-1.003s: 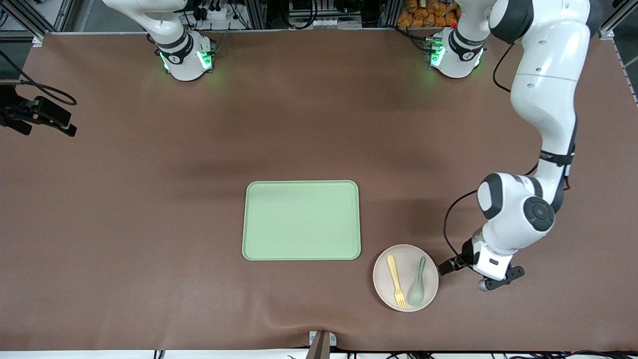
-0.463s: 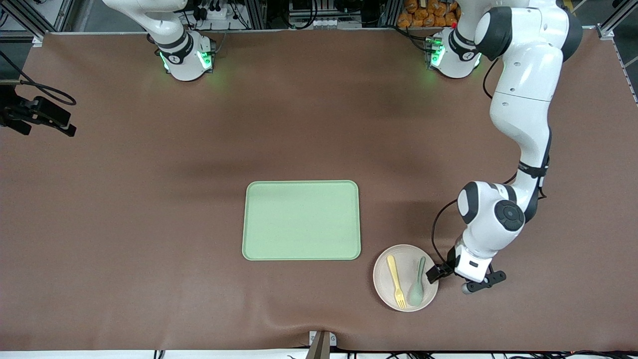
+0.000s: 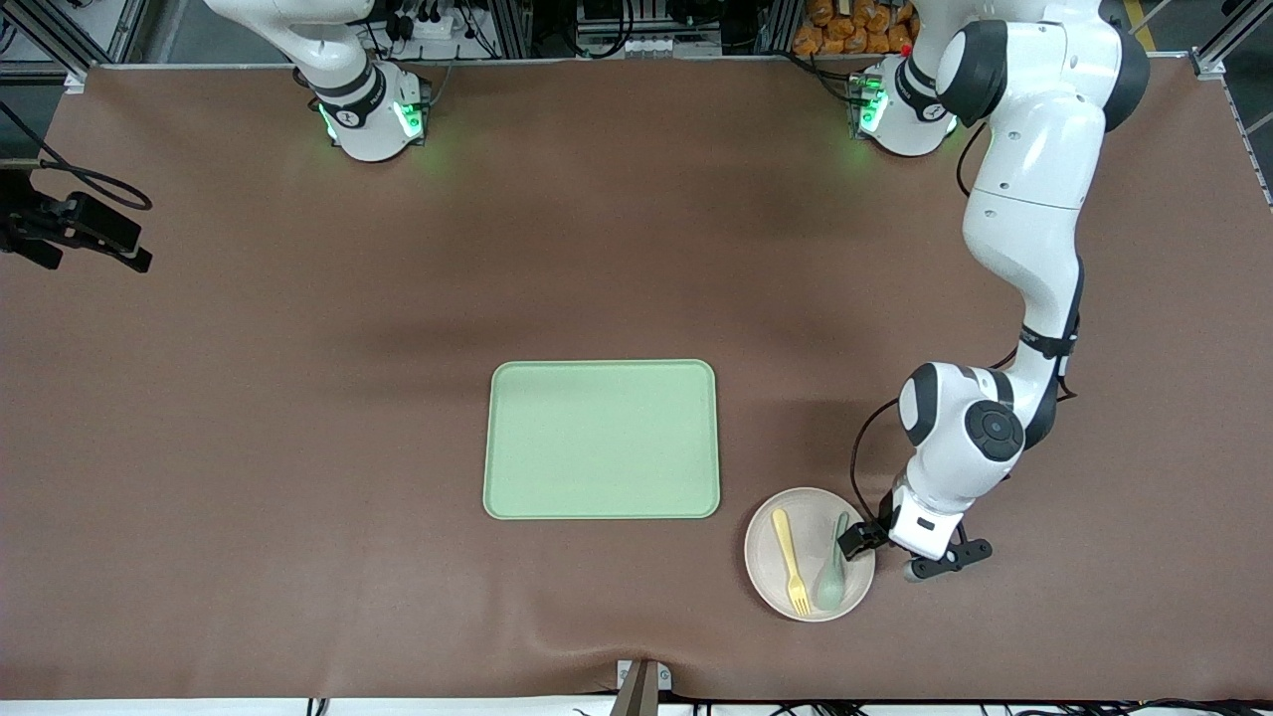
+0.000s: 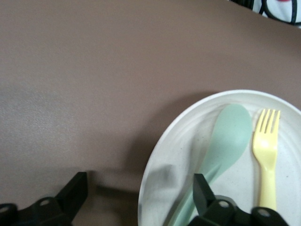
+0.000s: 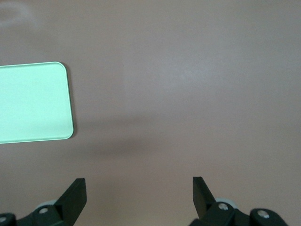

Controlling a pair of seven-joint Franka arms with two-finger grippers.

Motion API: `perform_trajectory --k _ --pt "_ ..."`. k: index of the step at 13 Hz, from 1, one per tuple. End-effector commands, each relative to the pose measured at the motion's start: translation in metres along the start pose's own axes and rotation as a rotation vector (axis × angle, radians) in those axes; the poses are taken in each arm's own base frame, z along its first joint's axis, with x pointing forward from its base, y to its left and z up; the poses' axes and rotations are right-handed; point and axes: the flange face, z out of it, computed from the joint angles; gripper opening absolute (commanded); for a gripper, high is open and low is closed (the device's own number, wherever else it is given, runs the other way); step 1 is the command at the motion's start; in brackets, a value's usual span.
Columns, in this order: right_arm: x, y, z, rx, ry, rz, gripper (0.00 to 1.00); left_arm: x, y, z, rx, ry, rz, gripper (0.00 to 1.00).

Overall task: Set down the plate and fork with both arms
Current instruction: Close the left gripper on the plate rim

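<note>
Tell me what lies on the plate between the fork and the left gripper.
The grey-green spoon lies on the plate between the fork and the open left gripper, as the front view shows.

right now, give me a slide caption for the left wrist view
Left tool open, straddling the plate rim, with spoon and fork lying side by side on it.

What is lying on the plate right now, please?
On the plate lie the fork and a spoon, side by side. The left gripper's fingers cover part of the spoon's handle in the left wrist view.
</note>
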Motion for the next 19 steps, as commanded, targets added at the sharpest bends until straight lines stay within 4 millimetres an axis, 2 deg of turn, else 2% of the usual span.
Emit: perform_trajectory --k 1,2,3,8,11,13,17,19 --pt "-0.002 0.000 -0.003 0.015 0.002 0.003 1.00 0.002 0.006 0.003 0.007 0.023 0.021 0.42" --pt "-0.002 0.001 -0.003 0.015 0.002 0.005 1.00 0.002 0.006 0.002 0.006 0.023 0.015 0.12" --pt "-0.002 0.001 -0.004 0.015 0.004 0.005 1.00 0.002 0.006 0.002 0.007 0.023 0.018 0.00" --pt "-0.002 0.002 -0.003 0.015 0.002 0.006 1.00 0.009 0.004 -0.009 0.021 0.041 0.081 0.00" --pt "-0.002 0.002 -0.003 0.015 0.002 0.006 1.00 0.008 0.011 -0.021 0.012 0.041 0.110 0.00" --pt "-0.002 -0.001 -0.003 0.015 0.001 0.000 1.00 0.005 0.023 -0.046 -0.018 0.037 0.113 0.00" --pt "-0.002 0.001 -0.003 0.015 0.001 0.005 1.00 0.012 0.038 -0.115 -0.119 0.051 0.062 0.00" --pt "-0.002 0.001 -0.003 0.015 0.001 0.005 1.00 0.011 0.044 -0.143 -0.163 0.044 0.029 0.00"
